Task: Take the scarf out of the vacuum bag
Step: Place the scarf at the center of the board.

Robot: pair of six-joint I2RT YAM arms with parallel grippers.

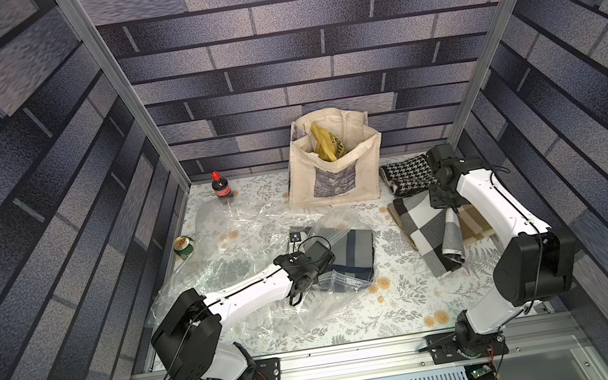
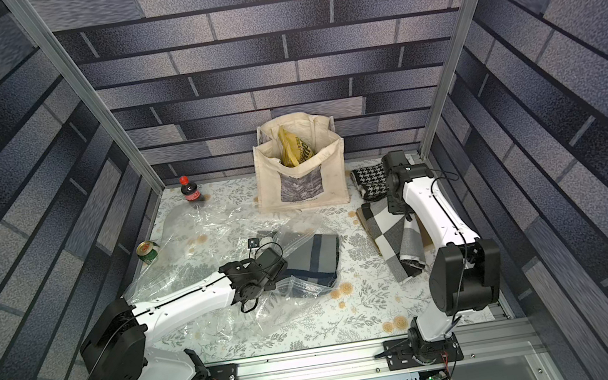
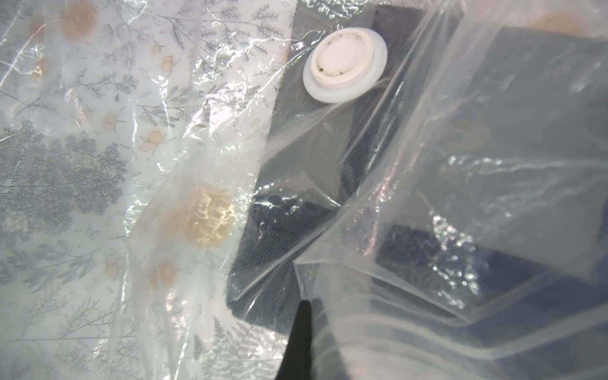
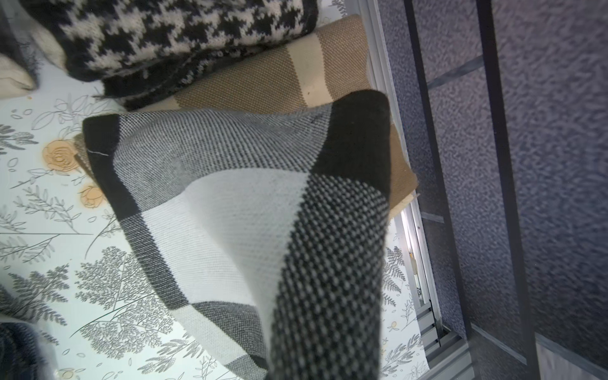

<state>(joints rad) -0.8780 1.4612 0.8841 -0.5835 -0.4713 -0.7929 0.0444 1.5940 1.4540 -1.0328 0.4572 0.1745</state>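
The vacuum bag (image 1: 334, 304) lies crumpled mid-table in both top views, with a folded grey scarf with navy stripes (image 1: 351, 253) inside it. The left wrist view shows that scarf (image 3: 296, 138) through the plastic, beside the white valve cap (image 3: 343, 65). My left gripper (image 3: 307, 301) is shut on the bag's clear edge, at the scarf's left side (image 1: 313, 256). At the right, my right gripper (image 1: 443, 201) is shut on a black, white and grey checked scarf (image 1: 429, 234), lifting one end off the table. This scarf (image 4: 250, 204) hides the right jaws in the right wrist view.
A cream tote bag (image 1: 336, 170) stands at the back. A houndstooth scarf (image 1: 407, 176) and a tan scarf (image 1: 472, 224) lie near the right wall. A cola bottle (image 1: 221, 186) and a green can (image 1: 184, 247) stand at the left, with more clear plastic (image 1: 226, 226) spread nearby.
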